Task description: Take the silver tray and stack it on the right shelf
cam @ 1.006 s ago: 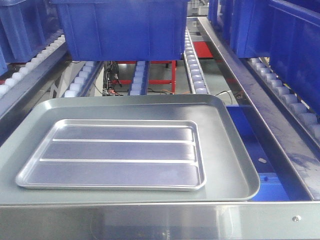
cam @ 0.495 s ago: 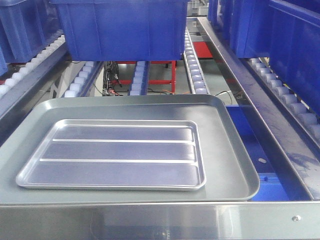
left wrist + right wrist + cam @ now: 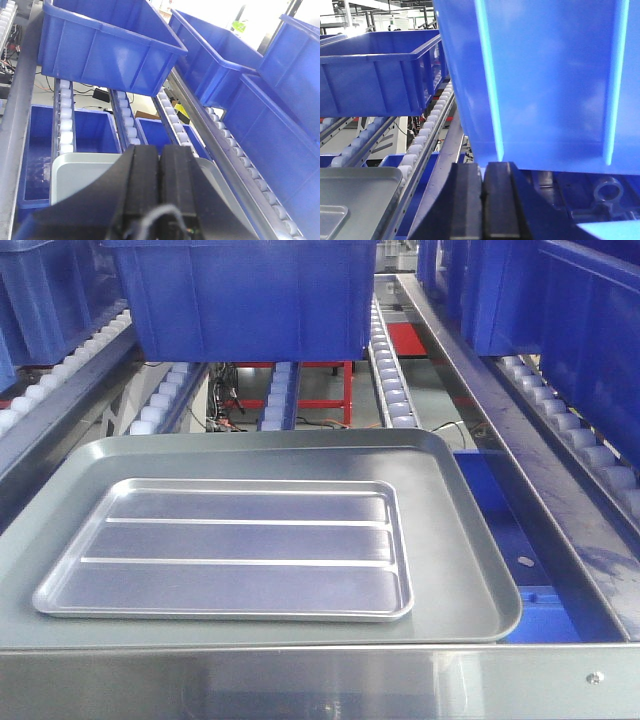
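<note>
Large dull-grey tray (image 3: 460,540) lying flat, blue plastic bin (image 3: 245,295) behind the grey tray, more blue bins (image 3: 560,310) to its right, red metal frame (image 3: 320,400) below beyond it

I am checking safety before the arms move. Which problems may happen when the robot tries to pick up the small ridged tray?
1. The silver tray lies flat inside the larger grey tray, so a grasp may catch both rims or drag the lower one.
2. Both grippers, left and right, look shut; they likely must open first.
3. The blue bin hangs very near the right gripper; lifting could bump it.
</note>
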You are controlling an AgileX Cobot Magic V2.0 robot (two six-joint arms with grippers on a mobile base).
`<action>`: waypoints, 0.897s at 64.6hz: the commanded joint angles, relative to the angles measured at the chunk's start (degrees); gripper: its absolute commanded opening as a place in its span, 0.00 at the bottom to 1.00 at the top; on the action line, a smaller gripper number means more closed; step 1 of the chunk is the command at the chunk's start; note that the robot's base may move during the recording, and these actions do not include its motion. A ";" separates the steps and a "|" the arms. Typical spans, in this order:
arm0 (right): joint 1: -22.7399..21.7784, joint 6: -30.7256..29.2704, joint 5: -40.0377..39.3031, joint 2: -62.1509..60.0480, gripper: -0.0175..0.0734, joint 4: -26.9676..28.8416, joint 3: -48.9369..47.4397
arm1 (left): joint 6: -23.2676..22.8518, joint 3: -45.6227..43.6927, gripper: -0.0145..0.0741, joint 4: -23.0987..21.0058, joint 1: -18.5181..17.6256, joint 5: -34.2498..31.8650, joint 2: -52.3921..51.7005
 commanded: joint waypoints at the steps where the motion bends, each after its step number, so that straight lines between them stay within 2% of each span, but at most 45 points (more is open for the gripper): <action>1: -0.40 -0.55 -5.61 -1.07 0.25 0.10 -0.03 | 0.08 -1.51 0.05 0.08 -0.28 -4.95 0.37; 33: -0.40 -0.55 -5.61 -1.07 0.25 0.10 -0.03 | 0.08 -1.14 0.05 0.08 -0.28 -4.94 0.22; 37: -0.40 -0.55 -5.61 -1.07 0.25 0.10 -0.03 | 0.08 0.11 0.05 0.79 0.62 -8.61 -1.34; 41: -0.40 -0.55 -5.61 -1.07 0.25 0.10 -0.03 | 0.08 2.73 0.05 0.99 2.96 -14.05 -4.29; 46: -0.40 -0.55 -5.61 -1.07 0.25 0.10 -0.03 | 0.08 6.80 0.05 1.12 7.92 -19.24 -8.53; 55: -0.40 -0.55 -5.61 -1.07 0.25 0.10 -0.03 | 0.33 12.84 0.05 3.44 17.12 -16.78 -15.51; 58: -0.40 -0.55 -5.61 -1.07 0.25 0.10 -0.03 | 3.68 14.47 0.05 4.47 19.50 -16.10 -17.37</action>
